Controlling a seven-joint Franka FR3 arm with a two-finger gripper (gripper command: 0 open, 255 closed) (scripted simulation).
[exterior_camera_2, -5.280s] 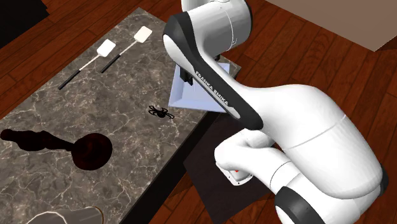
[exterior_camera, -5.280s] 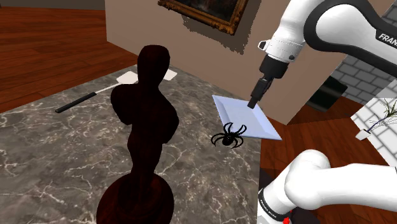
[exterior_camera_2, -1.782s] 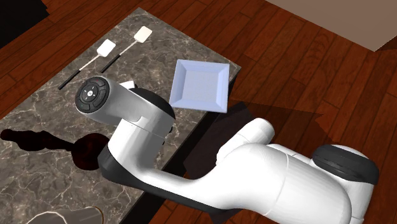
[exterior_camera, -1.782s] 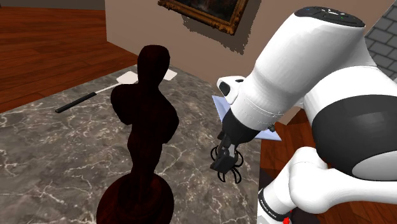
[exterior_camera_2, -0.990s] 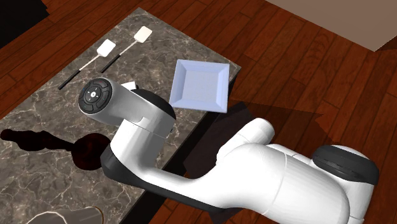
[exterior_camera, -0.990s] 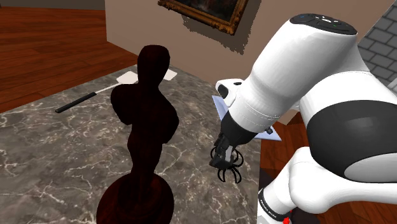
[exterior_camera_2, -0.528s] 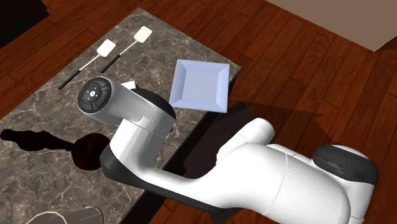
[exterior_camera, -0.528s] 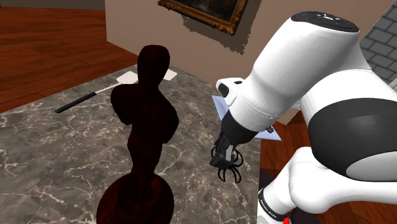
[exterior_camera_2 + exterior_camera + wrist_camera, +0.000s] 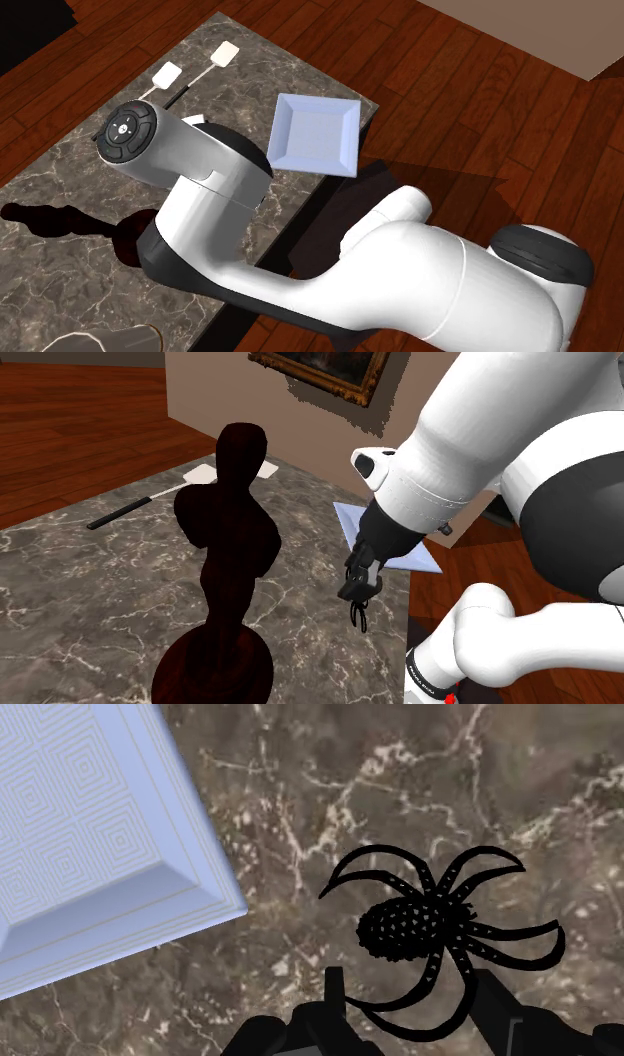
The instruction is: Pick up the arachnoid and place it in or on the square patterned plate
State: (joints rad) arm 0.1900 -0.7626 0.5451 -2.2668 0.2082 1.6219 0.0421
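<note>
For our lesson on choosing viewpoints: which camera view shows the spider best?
The wrist view: the spider shows nearly whole, dotted body and curved legs, against the marble table. The shoulder view gives a few thin legs under the claw. In the second exterior view the arm covers it.

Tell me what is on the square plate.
Nothing lies on the pale blue plate, seen whole in the second exterior view. The spider is in the gripper, over the tabletop beside it. In the shoulder view the arm hides part.
</note>
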